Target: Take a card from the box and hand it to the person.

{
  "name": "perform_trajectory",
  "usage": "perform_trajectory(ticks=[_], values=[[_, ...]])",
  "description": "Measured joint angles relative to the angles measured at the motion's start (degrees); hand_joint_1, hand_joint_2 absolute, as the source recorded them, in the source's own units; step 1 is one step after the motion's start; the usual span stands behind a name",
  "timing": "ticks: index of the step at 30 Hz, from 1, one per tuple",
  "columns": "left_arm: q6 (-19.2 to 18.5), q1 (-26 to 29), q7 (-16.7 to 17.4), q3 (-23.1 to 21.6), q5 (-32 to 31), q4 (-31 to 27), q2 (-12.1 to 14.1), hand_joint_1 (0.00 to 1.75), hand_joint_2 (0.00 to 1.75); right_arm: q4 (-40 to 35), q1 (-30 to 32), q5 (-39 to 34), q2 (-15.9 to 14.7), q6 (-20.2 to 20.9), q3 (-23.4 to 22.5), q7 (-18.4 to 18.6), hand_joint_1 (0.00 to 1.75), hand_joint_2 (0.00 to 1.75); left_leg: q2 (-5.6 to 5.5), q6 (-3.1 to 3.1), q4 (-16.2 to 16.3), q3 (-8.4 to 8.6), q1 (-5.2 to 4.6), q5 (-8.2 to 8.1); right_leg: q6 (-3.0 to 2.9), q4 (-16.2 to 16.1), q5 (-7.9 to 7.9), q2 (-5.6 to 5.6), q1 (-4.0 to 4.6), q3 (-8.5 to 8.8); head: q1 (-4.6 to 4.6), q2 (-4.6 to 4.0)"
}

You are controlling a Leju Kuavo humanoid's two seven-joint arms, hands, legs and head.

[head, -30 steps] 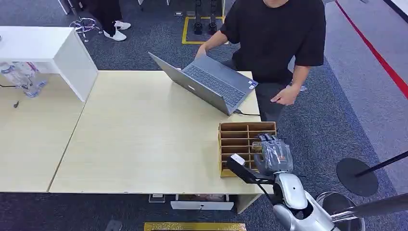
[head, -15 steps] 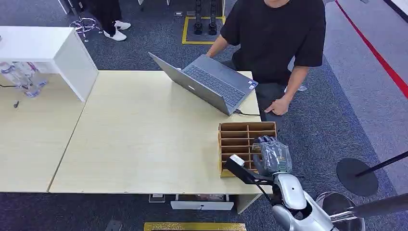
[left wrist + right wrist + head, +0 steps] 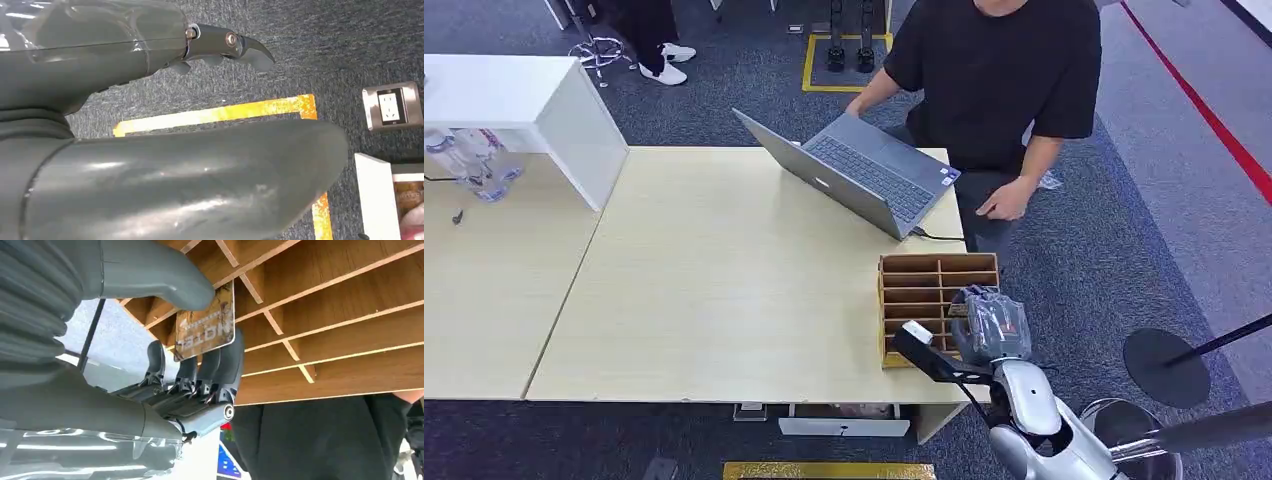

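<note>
A wooden box (image 3: 921,297) with several slots stands at the table's near right corner. My right hand (image 3: 990,325) hovers over its right side. The right wrist view shows my right hand (image 3: 195,345) pinching a brown printed card (image 3: 206,325) between thumb and fingers, its end inside a box (image 3: 330,315) slot. My left hand (image 3: 150,100) hangs by the floor, holding nothing, its fingers curled. The person (image 3: 999,75) in a black shirt stands beyond the table's far right corner, one hand (image 3: 1002,202) lowered beside the table.
An open grey laptop (image 3: 854,175) sits on the table (image 3: 714,290) behind the box, its cable trailing right. A white cabinet (image 3: 524,110) and bottles (image 3: 474,160) lie far left. A black stanchion base (image 3: 1166,365) stands on the carpet to my right.
My right hand has dipped slightly over the box. The person's lowered hand dropped toward the table corner, then rose again.
</note>
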Motion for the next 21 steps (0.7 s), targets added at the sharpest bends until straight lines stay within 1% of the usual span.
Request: perform_trajectory(ticks=[2, 4, 7, 11, 12, 13, 15, 18, 21], values=[[0.0, 0.0, 0.0, 0.0, 0.0, 0.0, 0.0, 0.00, 0.00, 0.0, 0.0, -0.3, 0.0, -0.1, 0.0, -0.1, 0.99, 1.75, 0.00, 0.00, 0.0, 0.00, 0.00, 0.00, 0.00, 0.0, 0.00, 0.00, 0.00, 0.00, 0.00, 0.00], [0.0, 0.0, 0.0, 0.0, 0.0, 0.0, 0.0, 0.00, 0.00, 0.0, -0.1, -0.4, 0.0, -0.1, 0.0, -0.1, 1.05, 1.75, 0.00, 0.00, 0.0, 0.00, 0.00, 0.00, 0.00, 0.0, 0.00, 0.00, 0.00, 0.00, 0.02, 0.00], [0.0, 0.0, 0.0, 0.0, 0.0, 0.0, 0.0, 0.00, 0.00, 0.0, -0.1, -0.4, 0.0, -0.1, 0.0, -0.1, 1.06, 1.75, 0.00, 0.00, 0.0, 0.00, 0.00, 0.00, 0.00, 0.0, 0.00, 0.00, 0.00, 0.00, 0.00, 0.00], [0.0, 0.0, 0.0, 0.0, 0.0, 0.0, 0.0, 0.00, 0.00, 0.0, -0.2, -0.4, 0.0, -0.1, 0.0, -0.3, 1.05, 1.75, 0.00, 0.00, 0.0, 0.00, 0.00, 0.00, 0.00, 0.0, 0.00, 0.00, 0.00, 0.00, 0.00, 0.00], [0.0, 0.0, 0.0, 0.0, 0.0, 0.0, 0.0, 0.00, 0.00, 0.0, -0.2, -0.4, 0.0, -0.1, 0.0, -0.3, 1.13, 1.75, 0.00, 0.00, 0.0, 0.00, 0.00, 0.00, 0.00, 0.0, 0.00, 0.00, 0.00, 0.00, 0.00, 0.00], [0.0, 0.0, 0.0, 0.0, 0.0, 0.0, 0.0, 0.00, 0.00, 0.0, -0.2, -0.4, 0.0, -0.2, 0.0, -0.3, 1.36, 1.75, 0.00, 0.00, 0.0, 0.00, 0.00, 0.00, 0.00, 0.0, 0.00, 0.00, 0.00, 0.00, 0.00, 0.00], [0.0, 0.0, 0.0, 0.0, 0.0, 0.0, 0.0, 0.00, 0.00, 0.0, -0.2, -0.7, 0.1, -0.4, 0.0, -0.3, 1.40, 1.75, 0.00, 0.00, 0.0, 0.00, 0.00, 0.00, 0.00, 0.0, 0.00, 0.00, 0.00, 0.00, 0.00, 0.00], [0.1, 0.0, 0.0, 0.0, 0.0, 0.0, 0.0, 0.00, 0.00, 0.0, -0.3, -1.1, 0.1, -0.9, 0.0, -0.3, 1.31, 1.75, 0.00, 0.00, 0.0, 0.00, 0.00, 0.00, 0.00, 0.0, 0.00, 0.00, 0.00, 0.00, 0.00, 0.00], [0.2, 0.0, 0.0, 0.0, 0.0, 0.0, 0.0, 0.00, 0.00, 0.0, -0.6, -1.0, 0.1, -0.9, 0.0, -0.4, 1.31, 1.75, 0.00, 0.00, 0.0, 0.00, 0.00, 0.00, 0.00, 0.0, 0.00, 0.00, 0.00, 0.00, 0.00, 0.00]])
